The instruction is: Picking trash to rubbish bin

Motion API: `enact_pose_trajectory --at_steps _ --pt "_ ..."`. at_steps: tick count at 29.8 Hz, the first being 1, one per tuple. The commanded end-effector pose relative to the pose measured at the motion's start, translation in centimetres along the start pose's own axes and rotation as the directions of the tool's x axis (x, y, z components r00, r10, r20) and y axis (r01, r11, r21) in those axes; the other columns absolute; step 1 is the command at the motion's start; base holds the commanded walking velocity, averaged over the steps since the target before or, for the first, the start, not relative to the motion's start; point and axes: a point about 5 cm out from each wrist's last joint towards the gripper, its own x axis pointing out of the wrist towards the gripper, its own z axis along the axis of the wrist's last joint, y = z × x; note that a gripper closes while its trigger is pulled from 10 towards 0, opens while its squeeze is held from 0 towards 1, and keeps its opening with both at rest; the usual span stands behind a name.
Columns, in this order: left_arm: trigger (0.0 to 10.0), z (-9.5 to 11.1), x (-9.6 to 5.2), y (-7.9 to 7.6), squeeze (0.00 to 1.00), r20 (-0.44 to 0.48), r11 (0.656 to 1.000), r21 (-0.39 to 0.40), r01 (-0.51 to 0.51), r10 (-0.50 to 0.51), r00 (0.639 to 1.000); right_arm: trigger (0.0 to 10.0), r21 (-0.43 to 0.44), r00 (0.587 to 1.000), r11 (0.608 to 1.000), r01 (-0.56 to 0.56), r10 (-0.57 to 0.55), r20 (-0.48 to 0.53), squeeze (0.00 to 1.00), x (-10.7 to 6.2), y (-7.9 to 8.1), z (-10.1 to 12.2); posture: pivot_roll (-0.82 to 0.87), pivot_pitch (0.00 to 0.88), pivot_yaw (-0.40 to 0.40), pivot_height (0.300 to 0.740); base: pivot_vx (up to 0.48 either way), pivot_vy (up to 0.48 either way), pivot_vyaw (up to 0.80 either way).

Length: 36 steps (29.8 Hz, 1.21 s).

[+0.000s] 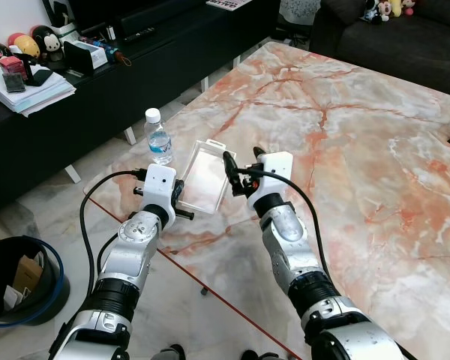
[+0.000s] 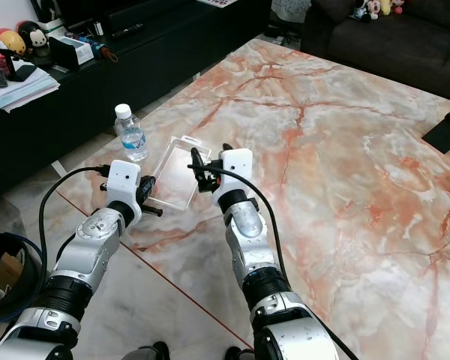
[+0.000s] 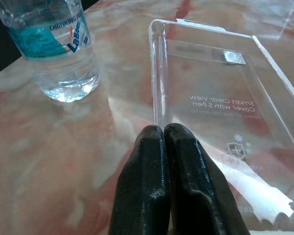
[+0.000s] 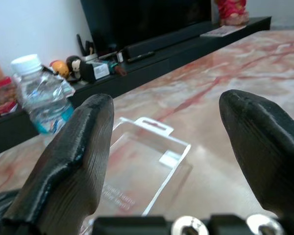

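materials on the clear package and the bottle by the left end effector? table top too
Flat clear rectangular package: looks like thin glossy rigid plastic; see-through, printed text, sharp edge glints.
Small water bottle with white cap: clear thin plastic, ribbed, blue label.
Pink-veined table top: polished marble or marble-look; it mirrors the bottle.

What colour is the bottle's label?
Teal-blue on the bottle, clearest in the left wrist view.

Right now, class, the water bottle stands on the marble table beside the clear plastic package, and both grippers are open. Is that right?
Not quite. The left gripper is shut, as the left wrist view shows. The right gripper is open, and the water bottle does stand beside the clear plastic package on the marble table.
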Motion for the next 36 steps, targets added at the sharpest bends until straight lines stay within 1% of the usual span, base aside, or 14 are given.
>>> enact_pose_trajectory --at_steps 1,5,6,7,8,13,17,22,27,28,29,30,31,36 --pt "0.0 0.4 0.0 -0.2 0.00 0.023 1.000 0.008 0.007 -0.007 1.000 10.0 0.002 1.000 1.000 0.010 -0.010 0.030 0.00 0.2 -0.1 0.7 0.11 0.119 0.008 0.740 0.000 0.000 0.00" --pt "0.0 0.7 -0.1 -0.5 0.00 0.053 1.000 0.026 0.011 -0.012 0.998 10.0 -0.001 0.999 1.000 0.021 -0.021 0.029 0.00 0.1 -0.4 0.6 0.12 0.112 0.010 0.740 0.000 0.000 0.00" --pt "0.0 1.4 0.0 -0.5 0.00 0.099 0.999 0.037 -0.009 0.006 0.995 10.0 -0.001 0.999 0.999 0.034 -0.034 0.036 0.00 0.1 -0.6 0.7 0.12 0.110 0.010 0.740 0.000 0.000 0.00" --pt "10.0 2.1 0.0 -0.3 0.00 0.147 0.997 0.056 -0.043 0.035 0.989 10.0 0.003 0.997 0.999 0.053 -0.053 0.049 0.00 0.1 -0.8 0.9 0.12 0.106 0.010 0.740 0.000 0.000 0.00" --pt "10.0 2.1 0.0 -0.3 0.00 0.147 0.997 0.056 -0.043 0.035 0.989 10.0 0.003 0.997 0.999 0.053 -0.053 0.049 0.00 0.1 -0.8 0.9 0.12 0.106 0.010 0.740 0.000 0.000 0.00" --pt "10.0 4.4 -0.2 0.1 0.00 0.282 0.989 0.083 -0.122 0.094 0.955 10.0 0.000 0.984 0.989 0.145 -0.144 0.102 0.00 0.3 -2.0 2.0 0.11 0.098 0.011 0.740 0.000 0.000 0.00" --pt "10.0 5.1 -0.4 0.2 0.00 0.332 0.985 0.091 -0.145 0.107 0.937 10.0 0.007 0.975 0.984 0.180 -0.180 0.128 0.00 0.3 -2.4 2.4 0.11 0.095 0.011 0.740 0.000 0.000 0.00" --pt "10.0 6.6 -0.8 -0.1 0.00 0.427 0.975 0.135 -0.174 0.102 0.899 10.0 0.003 0.955 0.967 0.256 -0.253 0.156 0.00 0.2 -3.4 2.8 0.11 0.095 0.009 0.740 0.000 0.000 0.00" --pt "10.0 7.2 -0.9 -0.1 0.00 0.452 0.967 0.163 -0.198 0.105 0.886 10.0 -0.007 0.950 0.963 0.270 -0.265 0.162 0.00 0.1 -3.7 2.9 0.11 0.111 0.005 0.740 0.000 0.000 0.00" --pt "10.0 8.1 -1.2 0.2 0.00 0.488 0.951 0.196 -0.240 0.117 0.865 10.0 -0.016 0.947 0.960 0.279 -0.272 0.170 0.00 0.1 -4.0 3.1 0.11 0.120 0.004 0.740 0.000 0.000 0.00" --pt "10.0 8.1 -1.2 0.2 0.00 0.488 0.951 0.196 -0.240 0.117 0.865 10.0 -0.016 0.947 0.960 0.279 -0.272 0.170 0.00 0.1 -4.0 3.1 0.11 0.120 0.004 0.740 0.000 0.000 0.00" --pt "10.0 8.6 -1.5 0.4 0.00 0.513 0.941 0.205 -0.270 0.132 0.848 10.0 -0.016 0.946 0.960 0.280 -0.273 0.174 0.00 0.0 -4.1 3.1 0.11 0.120 0.004 0.740 0.000 0.000 0.00" --pt "10.0 8.8 -1.6 0.5 0.00 0.520 0.938 0.204 -0.281 0.140 0.843 10.0 -0.015 0.946 0.960 0.281 -0.274 0.176 0.00 -0.1 -4.1 3.1 0.12 0.127 0.001 0.740 0.000 0.000 0.00" --pt "10.0 8.9 -1.9 0.6 0.00 0.535 0.933 0.195 -0.304 0.158 0.830 10.0 -0.016 0.945 0.959 0.284 -0.276 0.176 0.00 -0.2 -4.3 3.0 0.12 0.134 -0.001 0.740 0.000 0.000 0.00"
